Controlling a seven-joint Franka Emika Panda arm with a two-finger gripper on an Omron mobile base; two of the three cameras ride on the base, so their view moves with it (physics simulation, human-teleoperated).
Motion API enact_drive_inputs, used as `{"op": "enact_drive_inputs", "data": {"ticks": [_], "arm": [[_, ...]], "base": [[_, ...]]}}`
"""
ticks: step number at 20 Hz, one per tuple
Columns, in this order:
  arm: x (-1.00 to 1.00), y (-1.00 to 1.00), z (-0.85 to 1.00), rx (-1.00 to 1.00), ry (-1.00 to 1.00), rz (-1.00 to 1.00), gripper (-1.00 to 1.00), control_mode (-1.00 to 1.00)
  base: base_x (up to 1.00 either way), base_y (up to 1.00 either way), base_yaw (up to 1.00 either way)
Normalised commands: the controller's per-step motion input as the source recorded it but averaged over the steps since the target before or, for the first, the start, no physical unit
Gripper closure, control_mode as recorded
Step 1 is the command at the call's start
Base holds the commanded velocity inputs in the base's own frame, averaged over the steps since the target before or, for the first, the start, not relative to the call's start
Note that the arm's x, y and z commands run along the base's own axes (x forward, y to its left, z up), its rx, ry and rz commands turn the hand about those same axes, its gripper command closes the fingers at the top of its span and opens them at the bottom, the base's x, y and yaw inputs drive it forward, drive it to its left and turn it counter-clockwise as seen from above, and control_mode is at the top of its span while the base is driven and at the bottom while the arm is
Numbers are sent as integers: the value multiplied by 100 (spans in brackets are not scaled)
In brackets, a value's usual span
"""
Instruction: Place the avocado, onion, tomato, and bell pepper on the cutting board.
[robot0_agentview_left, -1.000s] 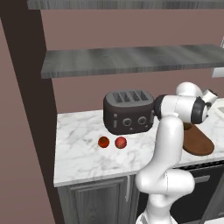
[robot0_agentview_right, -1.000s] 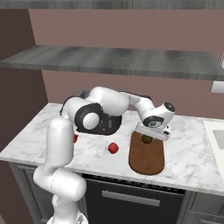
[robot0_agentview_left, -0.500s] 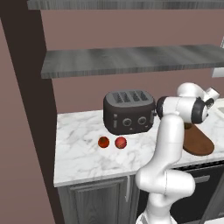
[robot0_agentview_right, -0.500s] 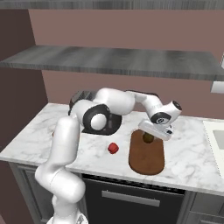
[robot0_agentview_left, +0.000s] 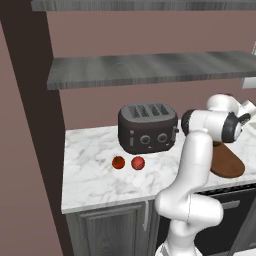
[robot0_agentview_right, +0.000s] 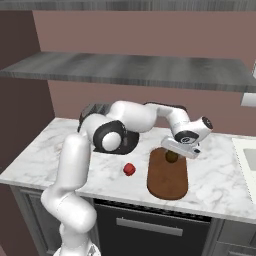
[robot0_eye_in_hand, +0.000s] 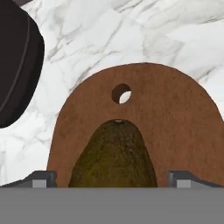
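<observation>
**Operator:** Where the left base view meets the counter (robot0_agentview_left: 90, 185), what stands at its left portion?

**Technician:** Two small round fruits, one darker red ball (robot0_agentview_left: 118, 162) and one orange-red ball (robot0_agentview_left: 138, 163), lie just beside each other on the marble in front of the toaster (robot0_agentview_left: 148, 128). The toaster stands against the back wall. Right of it, the white arm crosses the view, and the cutting board (robot0_agentview_left: 227, 162) shows partly behind the arm at the counter's right end.

**Operator:** Report the right base view, same order.

**Technician:** The toaster (robot0_agentview_right: 92, 109) is mostly hidden behind the arm's shoulder joint. A red ball (robot0_agentview_right: 129, 169) lies on the marble between the arm and the cutting board (robot0_agentview_right: 168, 182). The board lies flat with its long axis running from the front of the counter toward the wall. The avocado (robot0_agentview_right: 172, 156) sits on the far end of the board. The gripper (robot0_agentview_right: 182, 149) hangs directly over that end, close above the avocado.

**Operator:** State of the jaws?

**Technician:** Apart. In the hand view, the two fingertips (robot0_eye_in_hand: 41, 178) stand wide at either side of the avocado (robot0_eye_in_hand: 113, 157), with board surface showing between each tip and the fruit. Neither tip touches it.

**Operator:** Avocado position relative to the board features?

**Technician:** In the hand view the avocado rests on the cutting board (robot0_eye_in_hand: 183, 122), its narrow end pointing at the board's hanging hole (robot0_eye_in_hand: 121, 93), near it but not covering it. The toaster's dark rounded corner (robot0_eye_in_hand: 15, 65) shows at upper left, off the board.
</observation>
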Motion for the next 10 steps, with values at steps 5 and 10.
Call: {"op": "enact_drive_inputs", "data": {"ticks": [5, 10], "arm": [[-16, 20, 47, -10, -23, 0, -100, -100], [-31, 24, 67, -11, -20, 0, -100, -100]], "base": [[0, 0, 0], [0, 0, 0]]}}
